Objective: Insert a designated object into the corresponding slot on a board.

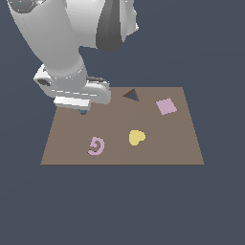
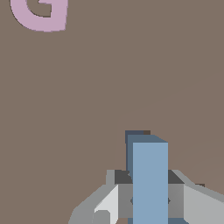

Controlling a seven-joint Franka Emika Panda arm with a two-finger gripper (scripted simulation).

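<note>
exterior view first: the white arm leans low over the board (image 1: 158, 148) near its far corner on the exterior view's left, the pincer (image 1: 83, 111) almost wholly hidden under the wrist, with only a speck of blue showing at its tip close to the board's surface. the dark triangular cutout (image 1: 131, 95), pink square (image 1: 166, 106), yellow heart (image 1: 136, 137) and a pink spiral piece (image 1: 96, 146) lie apart from it, untouched. the l-shaped slot cannot be made out from here, probably because the arm covers it. wrist view next: the pincer (image 2: 150, 200) is clamped narrow on the light blue block (image 2: 149, 179), one finger on each side, holding it flat, so it can go down flat. just past the block's tip a sliver of dark brown (image 2: 146, 132) shows, likely the slot, so the block seems poised right at its opening, though how deep it sits is unclear.
</note>
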